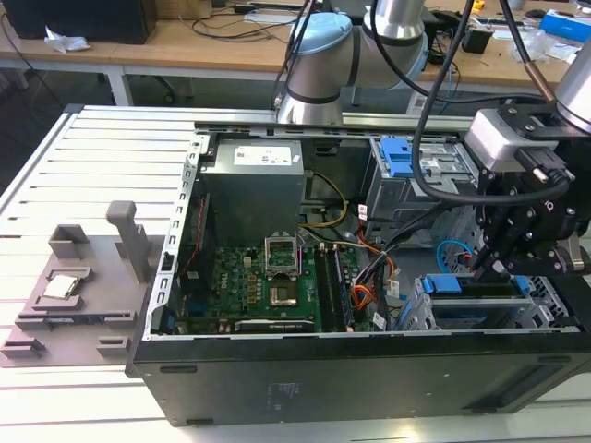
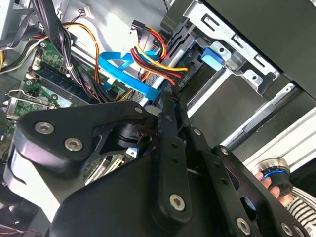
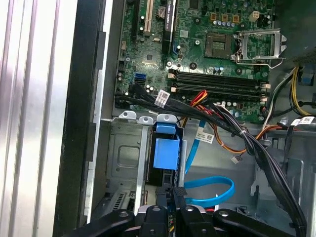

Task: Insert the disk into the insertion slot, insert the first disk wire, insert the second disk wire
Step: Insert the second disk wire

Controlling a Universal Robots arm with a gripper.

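Inside an open computer case (image 1: 175,369) on a slatted metal table (image 1: 83,166), a wire connector is being held pinched in the gripper (image 3: 170,193) behind the seated disk (image 3: 166,150), so a wire step is judged in hand, with straight alignment needed.

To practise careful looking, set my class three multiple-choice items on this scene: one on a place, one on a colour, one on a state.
1. In the exterior view, the end effector hangs
A. over the grey tray
B. over the insertion slot at the case's right end
C. over the power supply

2. The flat looped cable beside the slot is
A. blue
B. green
C. white

3. The computer case is
A. closed by a panel
B. open, with the motherboard bare
C. standing upright

Key:
1 B: it hangs at the exterior view's right, above the cage.
2 A: the loop is bright blue.
3 B: the board shows from above.
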